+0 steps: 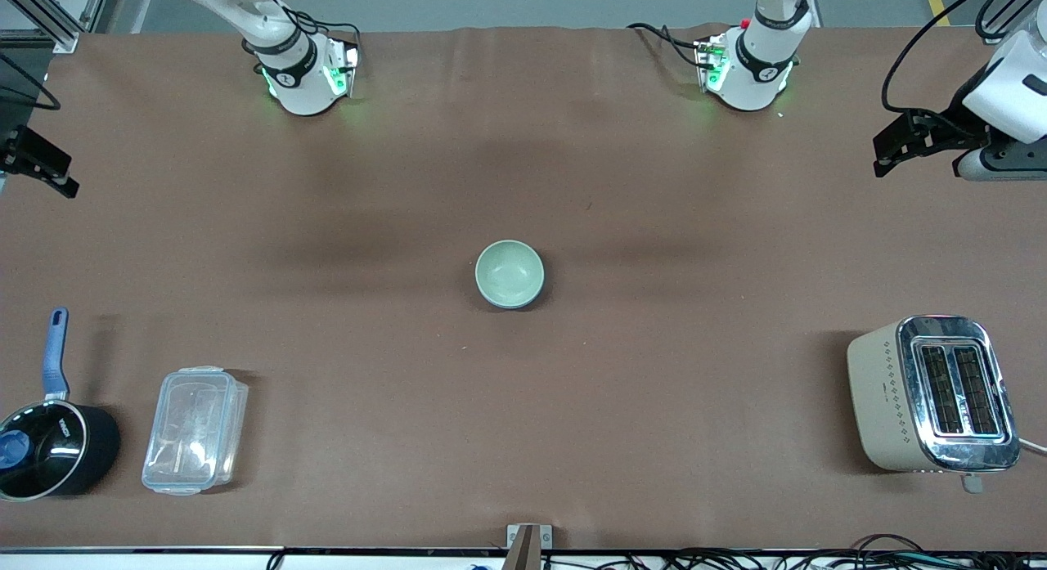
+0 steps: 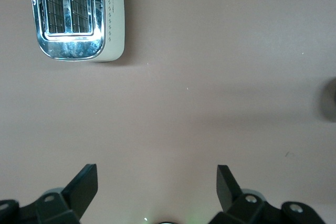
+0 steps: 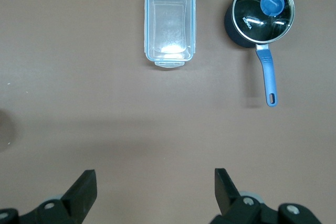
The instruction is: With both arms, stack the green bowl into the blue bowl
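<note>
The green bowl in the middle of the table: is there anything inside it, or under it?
The green bowl looks empty inside; only its pale bottom shows. A bluish edge shows around its lower rim, but what it sits in or on is covered.

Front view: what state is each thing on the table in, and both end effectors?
green bowl: upright, empty, mid-table, apparently nested in the blue bowl
blue bowl: only a bluish wall shows under the green rim
saucepan: upright, lid on
plastic container: lid shut, looks empty
toaster: upright, both slots empty
left end effector: open, holding nothing
right end effector: open, holding nothing
</note>
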`<state>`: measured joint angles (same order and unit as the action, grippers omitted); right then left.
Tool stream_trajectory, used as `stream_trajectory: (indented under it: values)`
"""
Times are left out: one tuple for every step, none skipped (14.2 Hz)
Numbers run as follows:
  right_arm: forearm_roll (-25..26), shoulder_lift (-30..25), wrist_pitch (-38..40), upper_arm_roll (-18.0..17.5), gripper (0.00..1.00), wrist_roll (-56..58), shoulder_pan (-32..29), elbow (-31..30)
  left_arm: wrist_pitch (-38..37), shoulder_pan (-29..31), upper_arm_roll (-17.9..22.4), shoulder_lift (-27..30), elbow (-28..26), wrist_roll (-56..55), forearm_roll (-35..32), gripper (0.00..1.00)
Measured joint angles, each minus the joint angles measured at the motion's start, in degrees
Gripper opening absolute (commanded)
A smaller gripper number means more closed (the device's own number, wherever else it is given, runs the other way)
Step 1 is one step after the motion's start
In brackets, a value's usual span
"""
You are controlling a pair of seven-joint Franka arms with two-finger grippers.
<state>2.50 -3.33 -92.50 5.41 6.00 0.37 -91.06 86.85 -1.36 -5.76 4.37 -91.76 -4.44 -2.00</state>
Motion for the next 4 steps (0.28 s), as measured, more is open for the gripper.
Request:
stream_trajectory:
  values:
    - [0.23,0.74,0.13,-0.14,0.97,-0.01,0.01,0.44,-0.05,0.0,0.0,0.0,0.05,0.0,0.0,1.0]
    - [0.37,1.21,0.56,-0.23,0.98,-0.02,0.01,0.69,-0.11,0.0,0.0,0.0,0.07,0.0,0.0,1.0]
    - [0.49,1.4,1.16,-0.23,0.98,-0.02,0.0,0.78,-0.26,0.0,0.0,0.0,0.08,0.0,0.13,1.0]
    - [0.57,1.42,1.84,-0.22,0.98,-0.02,-0.01,0.82,-0.48,0.0,0.0,0.0,0.09,0.0,0.46,1.0]
